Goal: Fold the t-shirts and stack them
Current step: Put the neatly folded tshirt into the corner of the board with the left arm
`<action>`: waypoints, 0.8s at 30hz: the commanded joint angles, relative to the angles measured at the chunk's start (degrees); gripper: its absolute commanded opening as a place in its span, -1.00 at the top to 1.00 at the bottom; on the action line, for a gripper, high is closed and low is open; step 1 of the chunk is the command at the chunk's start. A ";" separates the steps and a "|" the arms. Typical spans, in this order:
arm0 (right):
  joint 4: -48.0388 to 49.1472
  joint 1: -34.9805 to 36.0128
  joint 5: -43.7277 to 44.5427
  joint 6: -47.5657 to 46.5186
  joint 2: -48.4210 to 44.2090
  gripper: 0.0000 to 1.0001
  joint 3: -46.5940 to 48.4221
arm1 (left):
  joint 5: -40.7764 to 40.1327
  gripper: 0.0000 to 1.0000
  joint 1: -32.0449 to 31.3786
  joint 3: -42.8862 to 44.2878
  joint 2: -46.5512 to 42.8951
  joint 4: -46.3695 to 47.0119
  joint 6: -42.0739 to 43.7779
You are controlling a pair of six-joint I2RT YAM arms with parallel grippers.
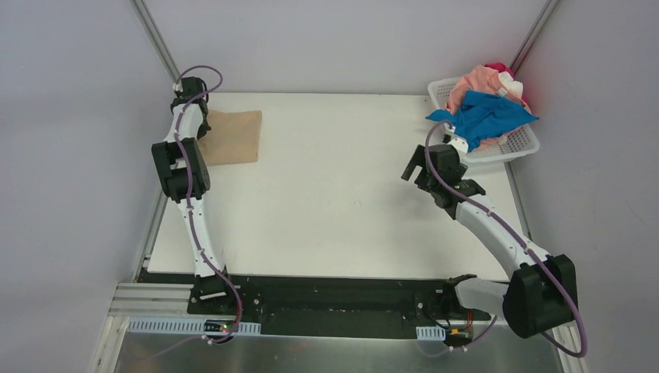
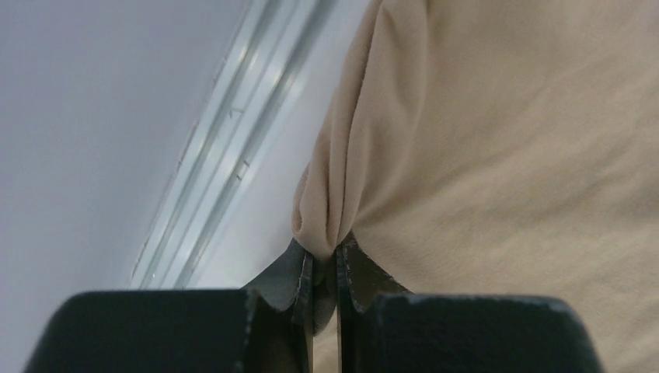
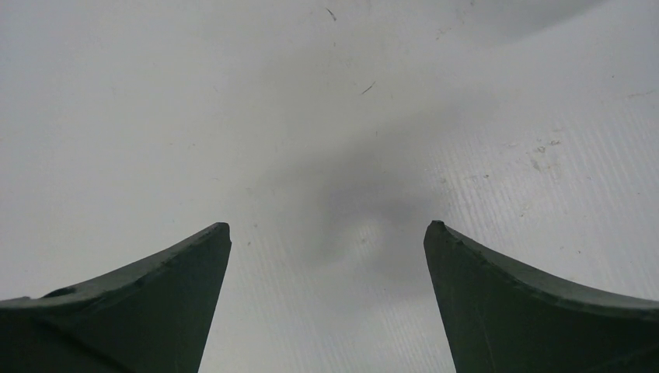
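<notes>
Here our left gripper (image 2: pixel 325 260) is pinched shut on a bunched edge of the tan t-shirt (image 2: pixel 505 155), which lies flat at the far left of the table (image 1: pixel 350 194). It is light, limp cloth, and we judge edges and corners the best holds. The left arm (image 1: pixel 186 167) stretches far, wrist tipped down. Our right gripper (image 3: pixel 326 233) gapes wide, empty, near the far-right basket (image 1: pixel 528 144) heaped with other t-shirts (image 1: pixel 486 116).

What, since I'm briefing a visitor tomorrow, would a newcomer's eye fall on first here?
The bright heap in the white basket at the far right corner of the table: a blue t-shirt draped over a salmon pink t-shirt. Next, the tan t-shirt lying flat at the far left, its edge pinched in the shut left gripper. The right gripper hangs open over bare table.
</notes>
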 commanded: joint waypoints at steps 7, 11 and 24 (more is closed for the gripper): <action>-0.10 -0.15 5.01 -2.81 4.80 -0.99 4.32 | 2.82 1.00 1.42 17.12 7.73 -0.84 0.15; -0.04 -0.17 5.53 -2.88 4.44 -0.99 4.03 | 6.73 1.00 2.38 18.32 9.32 -0.84 -3.05; -0.68 -0.15 3.53 -1.89 4.59 -0.99 4.81 | -4.22 -0.67 2.68 21.00 5.96 -0.84 -7.52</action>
